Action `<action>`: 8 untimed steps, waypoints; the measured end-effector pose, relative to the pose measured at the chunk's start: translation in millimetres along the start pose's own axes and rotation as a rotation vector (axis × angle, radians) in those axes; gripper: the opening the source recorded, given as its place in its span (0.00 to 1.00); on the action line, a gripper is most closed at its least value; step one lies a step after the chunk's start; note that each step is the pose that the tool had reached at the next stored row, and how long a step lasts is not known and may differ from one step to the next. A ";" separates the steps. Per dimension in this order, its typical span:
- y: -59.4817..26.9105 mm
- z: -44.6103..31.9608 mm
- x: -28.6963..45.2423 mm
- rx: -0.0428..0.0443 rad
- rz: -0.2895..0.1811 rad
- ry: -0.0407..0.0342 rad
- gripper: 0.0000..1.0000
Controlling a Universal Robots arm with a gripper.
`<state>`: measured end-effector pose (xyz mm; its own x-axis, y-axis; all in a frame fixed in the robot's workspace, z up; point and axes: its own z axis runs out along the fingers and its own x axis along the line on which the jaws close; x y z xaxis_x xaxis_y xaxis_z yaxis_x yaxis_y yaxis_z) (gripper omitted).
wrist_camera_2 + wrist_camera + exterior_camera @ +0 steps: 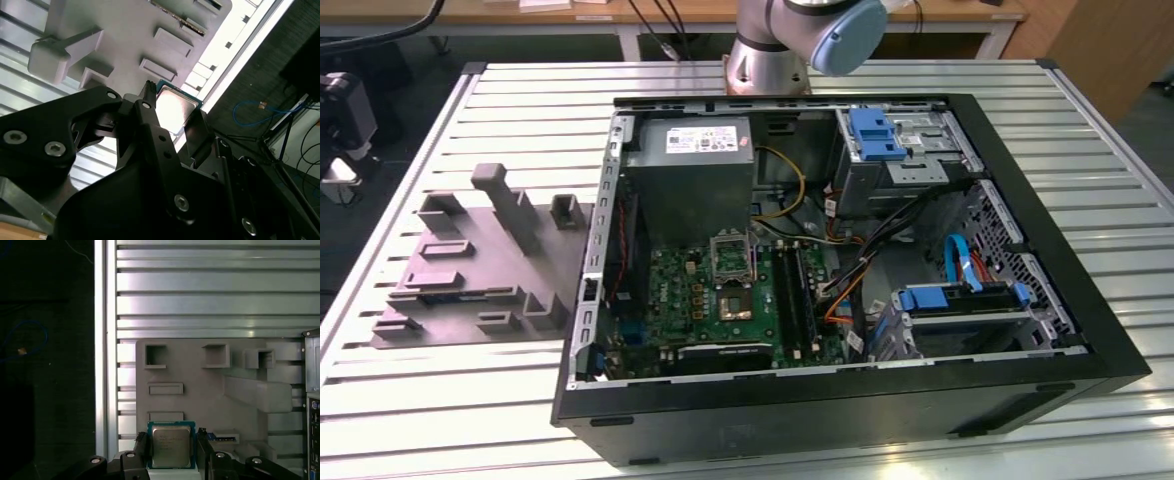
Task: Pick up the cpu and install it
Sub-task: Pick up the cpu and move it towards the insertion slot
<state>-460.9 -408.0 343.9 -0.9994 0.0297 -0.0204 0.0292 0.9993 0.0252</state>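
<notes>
In both wrist views the cpu (171, 445) (175, 107), a small square chip with a pale metal top and a green rim, sits between my gripper's (171, 441) (172, 114) black fingers (141, 445), which are shut on its two opposite edges. It hangs well above the grey tray (200, 370) (125, 30), apart from it. In the exterior view the tray (454, 290) lies on the slatted table at that view's left. Beside the tray, the open computer case holds a green circuit board with a square metal-framed socket (731, 254).
The black case (854, 400) has tall walls, a grey power supply (687, 170), blue-tabbed drive cages (961, 300) and loose cables over the board. The tray carries raised blocks and a tall post (500, 195). The arm's base (774, 45) stands behind the case.
</notes>
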 end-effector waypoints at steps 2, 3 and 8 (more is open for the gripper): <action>0.2 -6.6 -0.1 -0.0001 0.000 0.0000 0.47; 0.3 -10.2 -0.2 -0.0001 0.000 0.0000 0.47; 0.7 -28.3 -0.6 0.0000 0.000 -0.0001 0.47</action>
<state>-460.9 -408.0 372.2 -0.9993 0.0298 -0.0204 0.0293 0.9993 0.0252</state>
